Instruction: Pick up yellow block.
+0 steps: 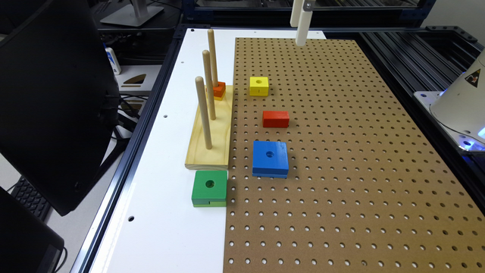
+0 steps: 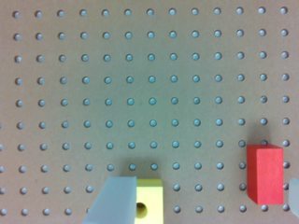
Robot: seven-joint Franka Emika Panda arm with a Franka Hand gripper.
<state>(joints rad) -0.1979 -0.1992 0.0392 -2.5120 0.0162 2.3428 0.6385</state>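
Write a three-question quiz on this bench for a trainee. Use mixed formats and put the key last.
1. True or false: the yellow block rests on the wooden base.
2. Which block lies between the yellow block and the blue block? A green block, B red block, C orange block.
3. Fill in: the fingers of the hand stand ____ (open or shut).
Key: 1 false; 2 B; 3 open.

One warning sign, no readable text

A yellow triangular hazard sticker point(image 1: 473, 78) sits on the white conical robot base point(image 1: 460, 102) at the exterior view's right; its symbol is too small to read.
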